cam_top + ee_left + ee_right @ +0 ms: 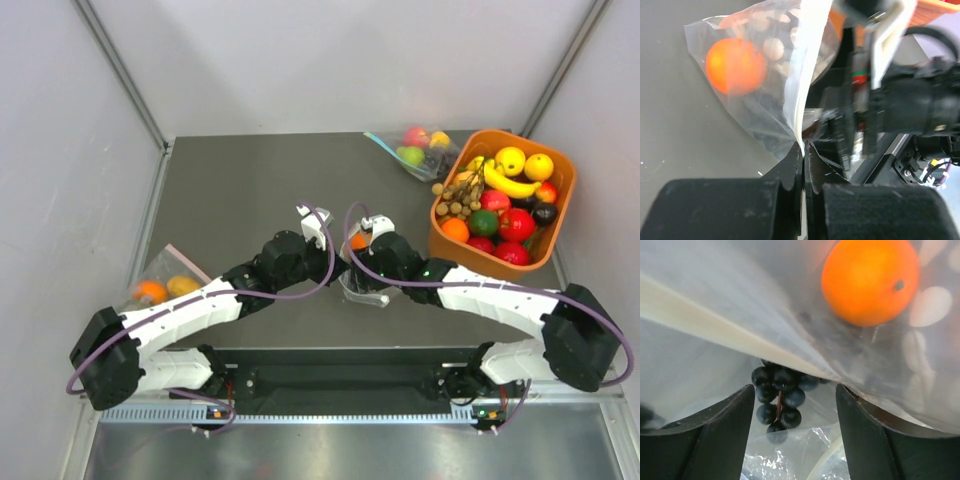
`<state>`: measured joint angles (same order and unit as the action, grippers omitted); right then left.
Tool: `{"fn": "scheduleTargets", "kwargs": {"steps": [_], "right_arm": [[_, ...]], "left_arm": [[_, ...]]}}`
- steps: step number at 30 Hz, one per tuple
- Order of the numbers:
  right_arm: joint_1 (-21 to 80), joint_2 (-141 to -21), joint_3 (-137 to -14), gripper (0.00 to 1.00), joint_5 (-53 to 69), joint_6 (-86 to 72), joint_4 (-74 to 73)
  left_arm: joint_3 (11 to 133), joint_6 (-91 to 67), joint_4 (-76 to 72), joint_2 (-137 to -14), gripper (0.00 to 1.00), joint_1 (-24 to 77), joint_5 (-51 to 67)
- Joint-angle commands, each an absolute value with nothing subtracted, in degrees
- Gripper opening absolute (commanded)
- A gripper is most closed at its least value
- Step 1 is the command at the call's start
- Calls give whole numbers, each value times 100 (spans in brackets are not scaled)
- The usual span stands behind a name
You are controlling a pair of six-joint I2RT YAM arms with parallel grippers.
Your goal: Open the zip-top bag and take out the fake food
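The zip-top bag (760,115) is held up over the dark surface (240,190), in the middle, between the two arms. Its white top edge (805,75) is pinched by the left claw (803,150), and that claw's fingers are pressed tight together on it. An orange ball (735,65) is seen inside the bag, close to the white dots (772,47).

The right claw (794,390) is spread wide, with one dark finger on each side, and the bag is stretched just in front of it. A bunch of dark berries (777,400) is seen through the plastic between those fingers. Whether it lies inside the bag cannot be told.

Off to the right, an orange bin (568,190) is filled with toy fruit. A yellow banana (510,185) is laid on top, and a bunch of tan berries (455,195) is seen at the bin's left rim. Two more clear bags are laid on the surface: a far bag (415,150) just beside the bin and a left bag (165,285) by the left arm.
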<state>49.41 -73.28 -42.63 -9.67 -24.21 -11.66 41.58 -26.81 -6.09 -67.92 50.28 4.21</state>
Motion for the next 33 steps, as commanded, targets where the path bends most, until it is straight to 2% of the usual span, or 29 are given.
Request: {"fn": "scheduleTargets", "kwargs": {"steps": [1,11,18,24,28,33], "right_arm": [[5089,-7628,-4333,65,-985,-2513,-739],[5106,-8086,-4140,58,-958,-2268,-89],[5115,-8016,-4034,37,-958,-2127,97],[5106,-7191,-4043,31,-1257,-2013,-421],[5106,-6540,-3999,20,-1380,-2013,-693],[5106,-6091,-3920,17,-1512,-1986,-844]], "left_arm": [[4157,-2593,-1169,-6697,0,5019,615],[4078,-2663,-1292,-6671,0,5019,800],[4025,-2619,-1231,-6610,0,5019,616],[4052,-2610,-897,-6741,0,5019,159],[4148,-2645,-817,-6952,0,5019,53],[4184,-2698,-826,-7040,0,5019,61]]}}
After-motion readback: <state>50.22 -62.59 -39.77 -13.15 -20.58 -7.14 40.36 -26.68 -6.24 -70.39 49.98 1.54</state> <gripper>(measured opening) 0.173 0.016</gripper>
